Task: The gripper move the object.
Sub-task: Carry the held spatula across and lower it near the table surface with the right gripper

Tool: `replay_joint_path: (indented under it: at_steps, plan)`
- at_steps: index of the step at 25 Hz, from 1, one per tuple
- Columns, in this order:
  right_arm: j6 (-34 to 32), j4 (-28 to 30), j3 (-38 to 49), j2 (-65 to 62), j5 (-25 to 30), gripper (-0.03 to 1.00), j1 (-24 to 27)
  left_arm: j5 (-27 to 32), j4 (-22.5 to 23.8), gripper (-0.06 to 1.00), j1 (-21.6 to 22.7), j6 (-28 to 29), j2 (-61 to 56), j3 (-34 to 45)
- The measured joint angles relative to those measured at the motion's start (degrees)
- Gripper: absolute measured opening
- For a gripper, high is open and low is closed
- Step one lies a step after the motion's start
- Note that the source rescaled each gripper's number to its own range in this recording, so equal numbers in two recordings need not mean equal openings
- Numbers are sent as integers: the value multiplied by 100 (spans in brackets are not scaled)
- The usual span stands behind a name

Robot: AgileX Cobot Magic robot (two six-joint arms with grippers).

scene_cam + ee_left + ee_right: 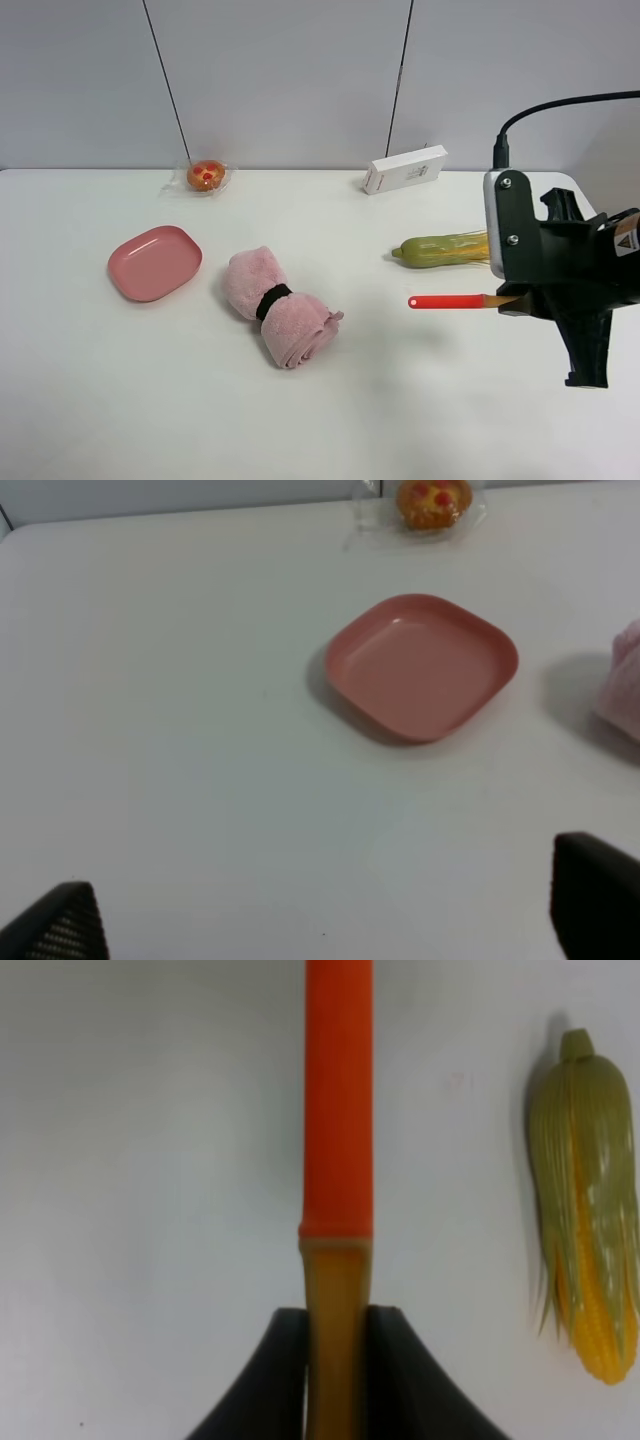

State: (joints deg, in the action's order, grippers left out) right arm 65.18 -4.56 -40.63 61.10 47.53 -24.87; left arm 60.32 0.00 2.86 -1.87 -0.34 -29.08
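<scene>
I have the right end effector (507,300) closed on the spatula (448,301) by its pale neck, middle right of frame, handle level, ready for carrying.

A pink plate (155,262) sits centre left on the white table (120,400), with a rolled pink towel (280,305) near its right. Upper left is a wrapped bun (206,176), upper right of centre a white box (405,168), and at right a corn cob (445,250).

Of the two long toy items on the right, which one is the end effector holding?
The spatula with the red-orange handle, clamped at its pale yellow end by the right end effector; the green-and-yellow corn cob lies free on the table.
</scene>
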Motion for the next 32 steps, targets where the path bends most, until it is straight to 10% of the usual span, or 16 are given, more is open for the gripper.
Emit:
replay_joint_path:
  at_steps: [32]
  plan:
    - [502, 169, 20, 3462, -1986, 1, 377, 0, 0, 100, 0, 0, 0, 0]
